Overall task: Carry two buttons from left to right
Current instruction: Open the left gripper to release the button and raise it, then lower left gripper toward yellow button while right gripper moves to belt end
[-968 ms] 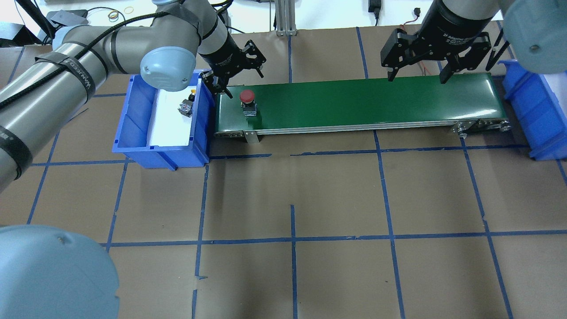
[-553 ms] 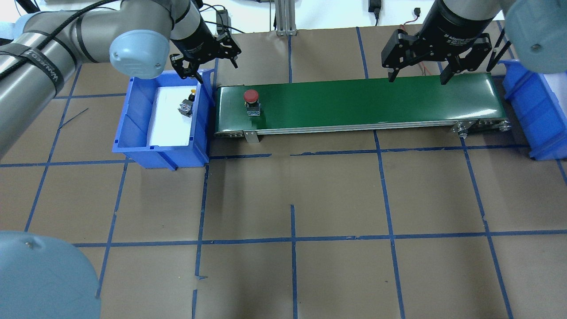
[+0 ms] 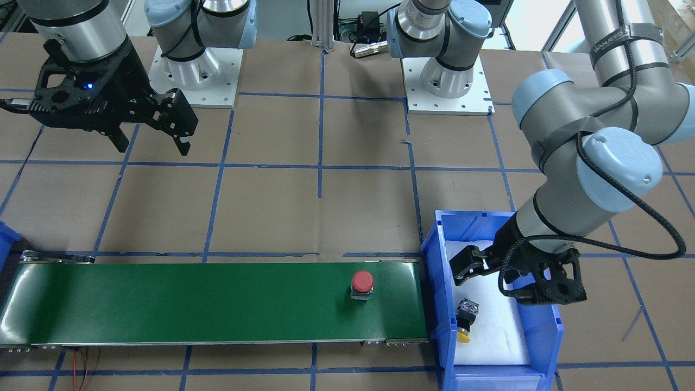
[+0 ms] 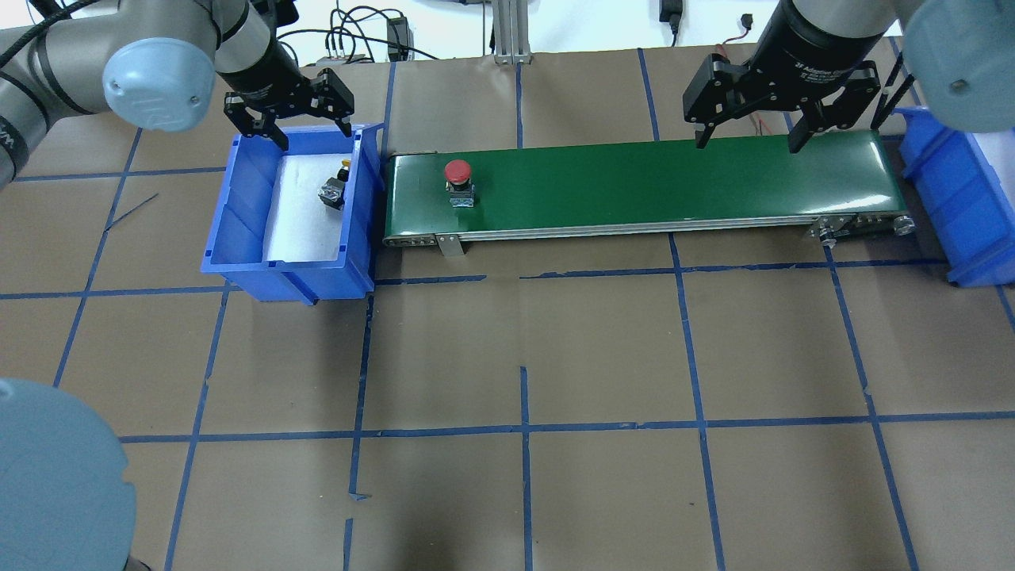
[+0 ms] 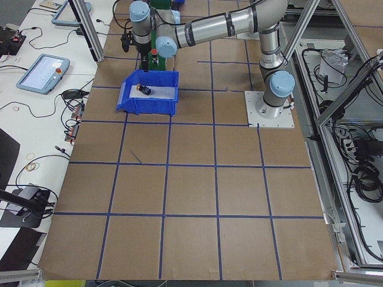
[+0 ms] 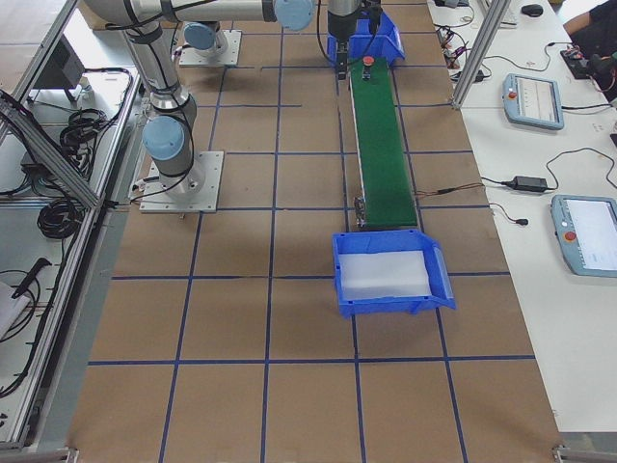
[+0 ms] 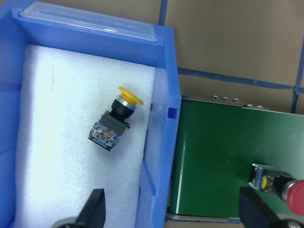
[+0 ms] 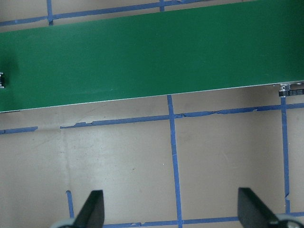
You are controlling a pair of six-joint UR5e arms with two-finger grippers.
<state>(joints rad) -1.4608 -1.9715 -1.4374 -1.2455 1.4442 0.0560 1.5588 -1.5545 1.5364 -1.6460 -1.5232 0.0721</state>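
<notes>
The red button (image 4: pixel 458 176) stands upright on the left end of the green belt (image 4: pixel 674 178); it also shows in the front view (image 3: pixel 361 283) and at the left wrist view's edge (image 7: pixel 290 191). The yellow button (image 4: pixel 335 189) lies on its side on white foam in the left blue bin (image 4: pixel 238 230), as the front view (image 3: pixel 466 320) and the left wrist view (image 7: pixel 116 118) show. My left gripper (image 4: pixel 289 127) is open and empty above the bin's right side. My right gripper (image 4: pixel 745 139) is open and empty above the table on the near side of the belt.
A second blue bin (image 4: pixel 959 190) with white foam stands past the belt's right end. The belt's metal frame and rollers (image 4: pixel 864 226) run along its near side. Blue tape lines cross the brown table (image 4: pixel 523 357). Cables lie beyond the table's far edge.
My left gripper has moved left from the belt's left end to above the bin. The red button has shifted a little to the right on the belt. The right gripper has not moved.
</notes>
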